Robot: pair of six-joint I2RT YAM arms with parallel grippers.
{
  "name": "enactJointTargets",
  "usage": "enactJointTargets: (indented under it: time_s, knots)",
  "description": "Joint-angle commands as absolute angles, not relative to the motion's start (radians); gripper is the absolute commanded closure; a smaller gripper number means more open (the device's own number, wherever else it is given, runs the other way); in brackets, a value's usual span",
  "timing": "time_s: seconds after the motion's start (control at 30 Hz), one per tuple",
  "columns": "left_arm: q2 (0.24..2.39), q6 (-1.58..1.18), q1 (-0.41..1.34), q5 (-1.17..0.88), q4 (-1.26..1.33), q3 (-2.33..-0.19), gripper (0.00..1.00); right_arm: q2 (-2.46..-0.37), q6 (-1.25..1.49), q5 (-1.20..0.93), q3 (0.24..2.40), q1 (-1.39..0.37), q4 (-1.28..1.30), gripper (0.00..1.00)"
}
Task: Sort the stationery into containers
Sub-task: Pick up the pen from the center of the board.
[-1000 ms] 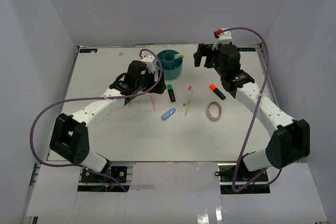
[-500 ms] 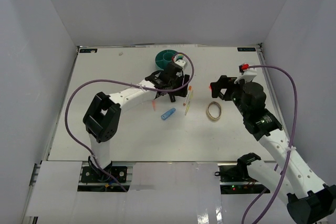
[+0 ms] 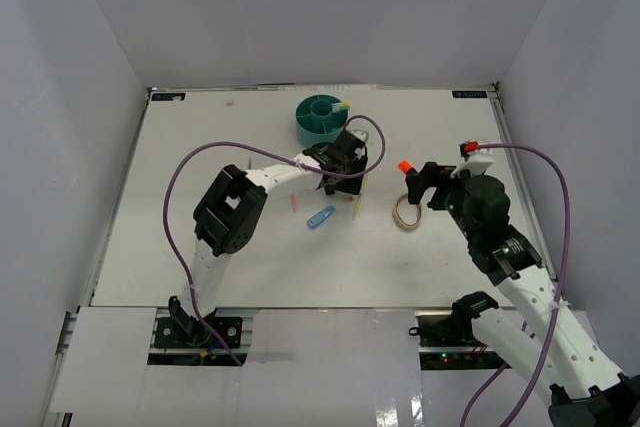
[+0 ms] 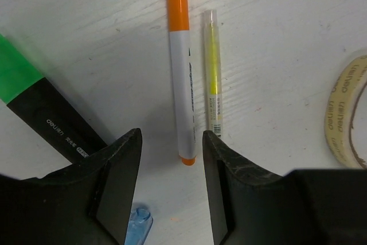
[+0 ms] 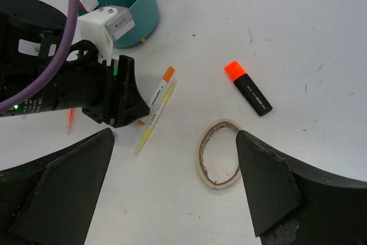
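left tool (image 4: 172,142) is down low over the table (image 3: 180,177), jaws partly apart, straddling the near end of the white pen (image 4: 182,73) and nothing pinched. in the left wrist view the pen's long axis runs straight away from the tool, orange cap at the far end, small orange tip sitting between the fingertips, a sliver of gap on the right side and a wider one on the left. the yellow pen (image 4: 212,73) lies parallel just to its right, almost touching it, and its near end reaches the right finger. on the left, the green-capped highlighter (image 4: 40,113) lies diagonal, cap pointing up-left, black body running under the left finger. the blue clip (image 4: 137,228) peeks out below that finger.

right tool (image 5: 175,136) hangs wide open above the tape ring (image 5: 202,154), gripping nothing. the orange-capped highlighter (image 5: 249,89) lies just beyond the ring, cap pointing up-left.

the teal organizer (image 3: 305,129) stands just beyond the left tool with pens upright in it. the pen pair sits mid-table, well away from every edge, with the tape ring apart to the right.
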State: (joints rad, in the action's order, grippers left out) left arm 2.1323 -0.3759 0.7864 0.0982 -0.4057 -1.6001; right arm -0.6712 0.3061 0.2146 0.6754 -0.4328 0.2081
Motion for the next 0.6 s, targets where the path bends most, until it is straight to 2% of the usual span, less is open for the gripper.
enactJointTargets:
  time_s: [0.0,0.57]
  knots:
    - [2.126,-0.385,0.795,0.129,-0.42,-1.649,0.43,-0.647,0.308,0.229,0.669,-0.43,0.193,0.07]
    - [2.198,-0.383,0.833,0.175,-0.449,-1.632,0.57,-0.646,0.308,0.229,0.644,-0.43,0.193,0.06]
